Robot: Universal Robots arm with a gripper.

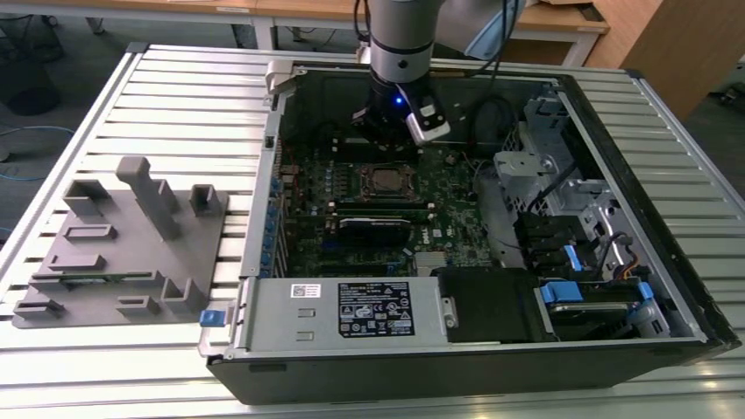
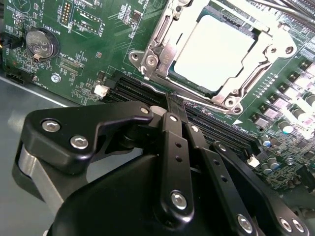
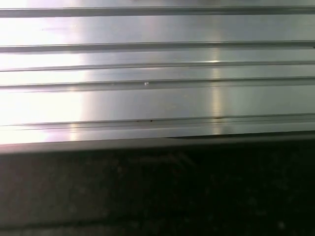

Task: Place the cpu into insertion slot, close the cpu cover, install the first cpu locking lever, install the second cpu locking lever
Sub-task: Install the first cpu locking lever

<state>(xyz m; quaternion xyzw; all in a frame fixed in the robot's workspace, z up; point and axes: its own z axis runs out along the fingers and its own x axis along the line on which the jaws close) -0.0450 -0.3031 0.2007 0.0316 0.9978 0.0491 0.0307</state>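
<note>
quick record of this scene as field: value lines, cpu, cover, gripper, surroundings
cpu: lies flat in the insertion slot
cpu cover: down, framing the cpu
gripper: fingers shut, holding nothing, close beside the cover
computer case: open, on the slatted metal table
power supply: in the case, at its near edge
grey fixture: on the table at the exterior view's left

Beyond the fingertips [image 2: 173, 120], the cpu cover [image 2: 160, 49] was cut off at the picture's edge; beneath the fingers, part of the circuit board [image 2: 74, 73] lay hidden.
</note>
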